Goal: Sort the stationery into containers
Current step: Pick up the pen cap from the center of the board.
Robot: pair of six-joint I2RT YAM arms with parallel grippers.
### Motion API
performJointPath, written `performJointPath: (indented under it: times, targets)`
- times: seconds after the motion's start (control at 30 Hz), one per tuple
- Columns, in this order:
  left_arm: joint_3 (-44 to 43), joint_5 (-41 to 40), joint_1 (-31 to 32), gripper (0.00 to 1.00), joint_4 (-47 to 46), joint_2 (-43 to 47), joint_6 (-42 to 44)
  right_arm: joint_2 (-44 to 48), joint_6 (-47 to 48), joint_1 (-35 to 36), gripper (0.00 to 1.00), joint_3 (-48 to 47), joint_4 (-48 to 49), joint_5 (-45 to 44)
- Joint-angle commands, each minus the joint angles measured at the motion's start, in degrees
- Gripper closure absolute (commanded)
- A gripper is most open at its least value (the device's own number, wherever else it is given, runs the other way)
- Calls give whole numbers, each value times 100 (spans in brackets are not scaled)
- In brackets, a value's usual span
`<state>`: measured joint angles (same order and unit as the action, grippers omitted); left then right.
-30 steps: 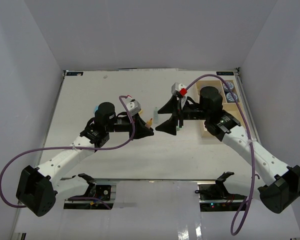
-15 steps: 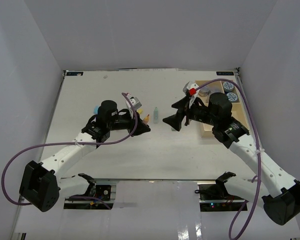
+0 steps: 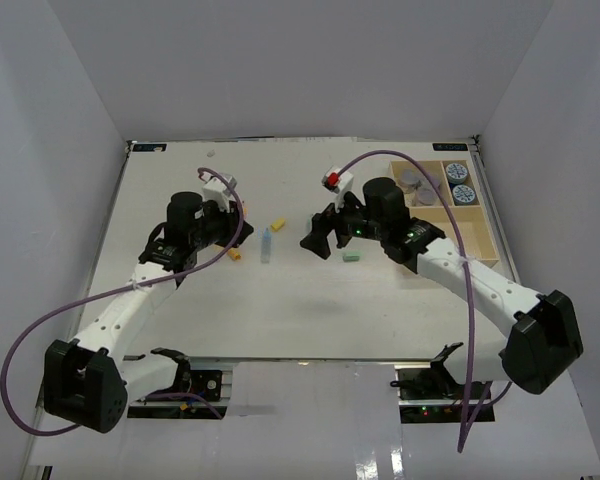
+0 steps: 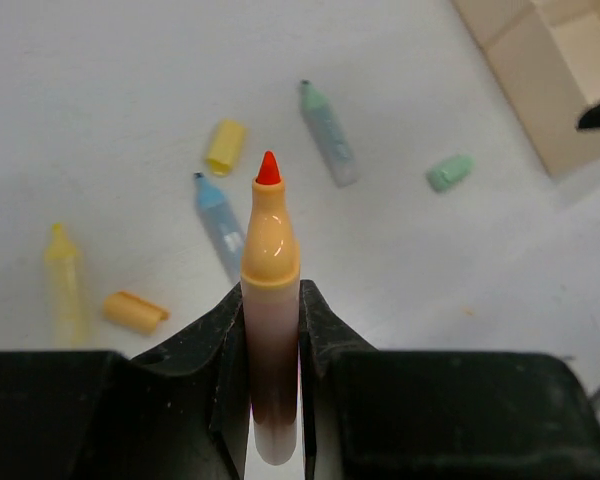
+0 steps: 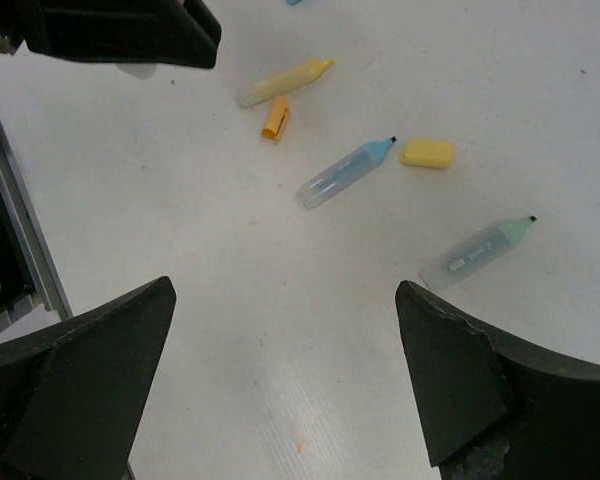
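Observation:
My left gripper (image 4: 271, 290) is shut on an uncapped orange marker (image 4: 270, 240), its red tip pointing forward above the table. On the white table below lie a blue marker (image 4: 220, 218), a green marker (image 4: 329, 134), a yellow marker (image 4: 64, 285), a yellow cap (image 4: 225, 146), an orange cap (image 4: 135, 311) and a green cap (image 4: 450, 172). My right gripper (image 5: 285, 290) hangs open and empty over bare table, near the green marker (image 5: 477, 252) and blue marker (image 5: 345, 173). The wooden tray (image 3: 450, 215) at the right holds grey and patterned rolls (image 3: 463, 193).
In the top view the left gripper (image 3: 223, 228) and right gripper (image 3: 320, 232) face each other across the scattered markers. The tray's near large section (image 3: 460, 235) holds nothing. White walls enclose the table on three sides.
The left gripper has drawn back to the left with the orange marker. The right gripper has swung left, away from the tray, and drawn its jaws a little closer together.

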<state>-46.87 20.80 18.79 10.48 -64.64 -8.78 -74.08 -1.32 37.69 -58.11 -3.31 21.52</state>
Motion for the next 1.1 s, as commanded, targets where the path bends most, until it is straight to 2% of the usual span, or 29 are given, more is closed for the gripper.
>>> performJointPath:
  times: [0.0, 0.1, 0.2, 0.43, 0.57, 0.8, 1.07]
  targets:
    - [-24, -1173, -375, 100, 252, 487, -308, -569, 35, 475, 2, -569, 234, -613]
    - [187, -1786, -691, 100, 226, 908, -458, -1245, 53, 818, 0, -938, 261, -1009]
    - [319, -2454, -806, 100, 148, 1260, -502, -2036, 44, 1125, 5, -1509, 261, -1298]
    - [600, -3291, -833, 99, -99, 2034, -581, -3761, -131, 1653, 11, -3029, 156, -1992]
    - [627, -3319, -841, 98, -143, 2149, -608, -4648, -114, 1846, 14, -3881, 120, -2345]
    - [618, -3205, -833, 96, -134, 2131, -634, -5616, -140, 1988, 23, -4770, 32, -2591]
    - [609, -3055, -841, 94, -143, 2096, -617, -6126, -254, 2023, 39, -5088, -3, -2697]
